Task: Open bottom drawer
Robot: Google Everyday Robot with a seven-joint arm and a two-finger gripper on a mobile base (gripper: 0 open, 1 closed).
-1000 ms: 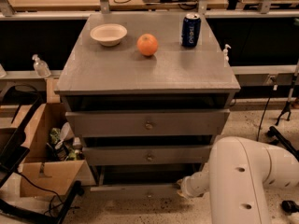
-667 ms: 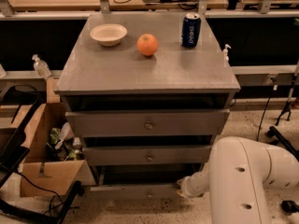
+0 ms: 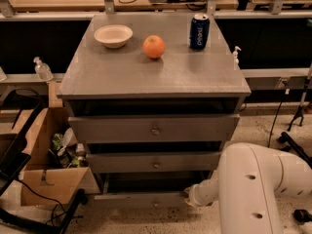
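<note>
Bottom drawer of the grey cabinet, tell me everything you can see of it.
The bottom drawer shows a slim grey front, wood by its look. It is level, the lowest of three, with a dark gap above it. Its knob is hard to make out. The gripper is at its right end; contact cannot be told.

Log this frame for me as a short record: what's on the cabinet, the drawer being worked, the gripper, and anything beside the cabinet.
cabinet top: white bowl, orange, blue can, left to right
bottom drawer: slim grey front, lowest of three; how far out it is cannot be told
gripper: low, at the bottom drawer's right end
beside cabinet: cardboard box on the floor, left
</note>
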